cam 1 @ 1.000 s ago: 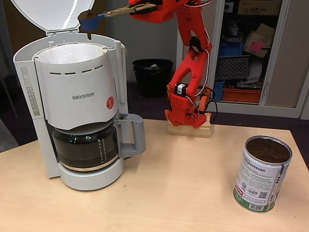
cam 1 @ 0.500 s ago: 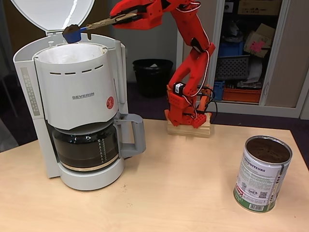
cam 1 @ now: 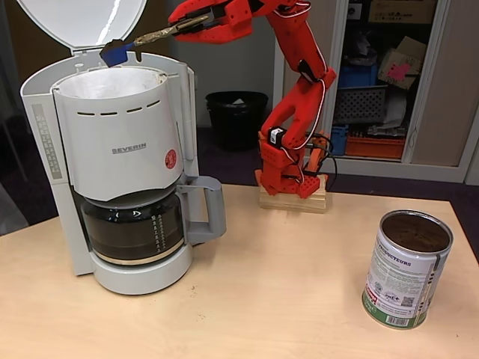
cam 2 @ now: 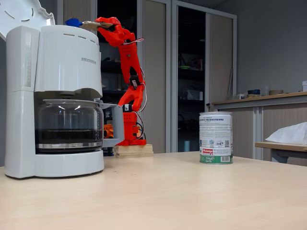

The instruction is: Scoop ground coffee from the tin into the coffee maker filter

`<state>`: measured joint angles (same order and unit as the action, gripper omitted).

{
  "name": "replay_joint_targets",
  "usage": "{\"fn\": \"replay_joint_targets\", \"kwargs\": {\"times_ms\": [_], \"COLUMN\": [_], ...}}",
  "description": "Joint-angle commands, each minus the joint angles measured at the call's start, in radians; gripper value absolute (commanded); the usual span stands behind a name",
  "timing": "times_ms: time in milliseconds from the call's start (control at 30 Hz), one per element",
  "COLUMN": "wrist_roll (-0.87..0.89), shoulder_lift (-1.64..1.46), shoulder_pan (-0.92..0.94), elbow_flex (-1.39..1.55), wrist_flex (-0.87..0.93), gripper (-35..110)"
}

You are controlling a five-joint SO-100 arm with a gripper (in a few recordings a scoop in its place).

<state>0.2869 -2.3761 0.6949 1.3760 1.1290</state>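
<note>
Filter [cam 1: 112, 81]: white paper in the open basket of the coffee maker [cam 1: 120, 161].
Scoop [cam 1: 116, 52]: blue, tipped over the filter.
Gripper [cam 1: 176, 28]: pinching the scoop handle.
Tin [cam 1: 408, 269]: well apart, grounds [cam 1: 415, 232] inside.
Risk: off-centre tipping could spill grounds over the rim.

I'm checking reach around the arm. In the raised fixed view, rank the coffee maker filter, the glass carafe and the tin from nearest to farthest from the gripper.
From the gripper, holding a blue scoop at upper left:
1. The coffee maker filter, just below the scoop.
2. The glass carafe, lower in the machine.
3. The tin, far right on the table.
</note>
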Motion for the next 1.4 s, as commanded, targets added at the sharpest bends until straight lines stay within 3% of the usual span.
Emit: {"fn": "replay_joint_targets", "kwargs": {"times_ms": [0,600,1367], "wrist_roll": [0.080,0.514,1.060], "shoulder_lift": [-0.023,-0.023,-0.192], "shoulder_pan": [0.000,0.026,-0.041], "elbow_flex": [-0.034,0.118,0.347], "wrist_flex": [0.015,-0.215,-0.331], "gripper": [0,0,0]}}
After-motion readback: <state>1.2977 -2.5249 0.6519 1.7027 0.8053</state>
